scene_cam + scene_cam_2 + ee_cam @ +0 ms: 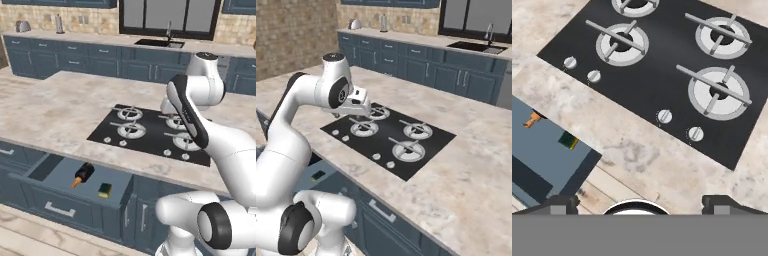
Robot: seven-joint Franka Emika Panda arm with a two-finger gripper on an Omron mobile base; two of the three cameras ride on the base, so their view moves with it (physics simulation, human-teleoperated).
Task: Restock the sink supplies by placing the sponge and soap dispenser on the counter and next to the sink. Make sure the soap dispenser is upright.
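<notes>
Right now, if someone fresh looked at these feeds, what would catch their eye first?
Probably the black gas hob with its four white burners, set in the marbled island top directly in front of the arm. Next, the open drawer below the island's near edge, with the soap dispenser lying on its side and the sponge beside it. The sink sits far off on the back counter under the window.
</notes>
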